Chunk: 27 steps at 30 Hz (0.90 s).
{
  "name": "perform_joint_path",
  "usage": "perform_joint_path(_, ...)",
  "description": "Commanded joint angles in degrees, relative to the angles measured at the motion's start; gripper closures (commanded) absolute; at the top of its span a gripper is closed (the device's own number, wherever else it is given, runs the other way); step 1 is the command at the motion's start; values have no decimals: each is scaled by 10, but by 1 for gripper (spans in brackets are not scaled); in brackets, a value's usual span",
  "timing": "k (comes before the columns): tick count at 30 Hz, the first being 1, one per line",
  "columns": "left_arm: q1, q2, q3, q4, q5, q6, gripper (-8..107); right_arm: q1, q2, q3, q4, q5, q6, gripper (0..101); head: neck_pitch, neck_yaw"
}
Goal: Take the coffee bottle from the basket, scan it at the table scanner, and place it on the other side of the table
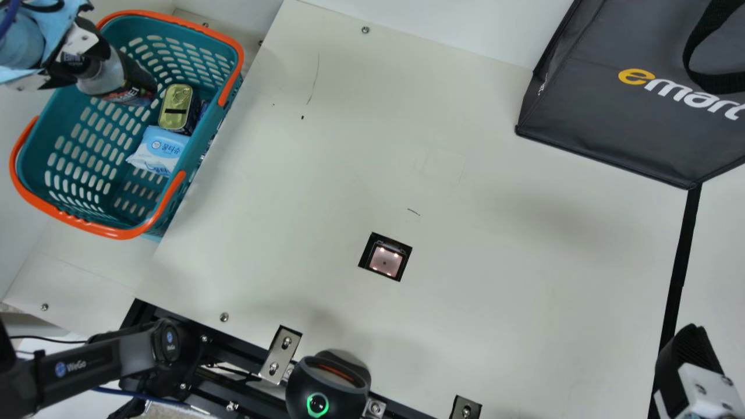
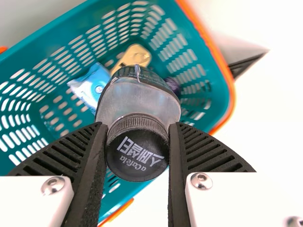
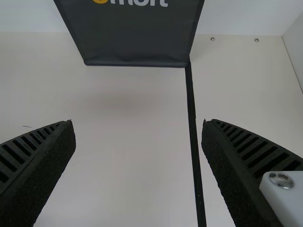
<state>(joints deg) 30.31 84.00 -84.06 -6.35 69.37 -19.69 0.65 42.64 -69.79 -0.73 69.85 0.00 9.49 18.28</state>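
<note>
At the main view's upper left, my left gripper (image 1: 73,61) is over the teal basket (image 1: 96,169), at the neck of the coffee bottle (image 1: 125,78), which tilts with its body lifted above the basket. In the left wrist view, my left gripper (image 2: 138,151) is shut on the coffee bottle (image 2: 137,101) just at its black cap, one finger on each side. The table scanner (image 1: 385,259) is set into the tabletop. At the main view's lower right edge stands my right gripper (image 1: 689,358); in the right wrist view the right gripper (image 3: 138,137) is open, nothing between its fingers.
A gold-topped can (image 1: 176,107) and a blue-white packet (image 1: 158,150) lie in the basket. A dark grey bag (image 1: 617,122) stands at the upper right. Black tape (image 1: 678,267) runs down the right side, and a black round device (image 1: 329,387) sits at the near edge.
</note>
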Motion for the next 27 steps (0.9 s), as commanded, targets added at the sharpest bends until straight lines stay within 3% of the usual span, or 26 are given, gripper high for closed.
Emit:
perform_joint_path(1,-17,-5,-6,3,3,-1,107,0,0,0,0,0,0,6,-16,1)
perform_joint_path(13,-128,-34,-22,15,5,-7,107,0,0,0,0,0,0,6,-16,1)
perform_joint_path(27,-260,-56,-9,17,5,-5,107,0,0,0,0,0,0,6,-16,1)
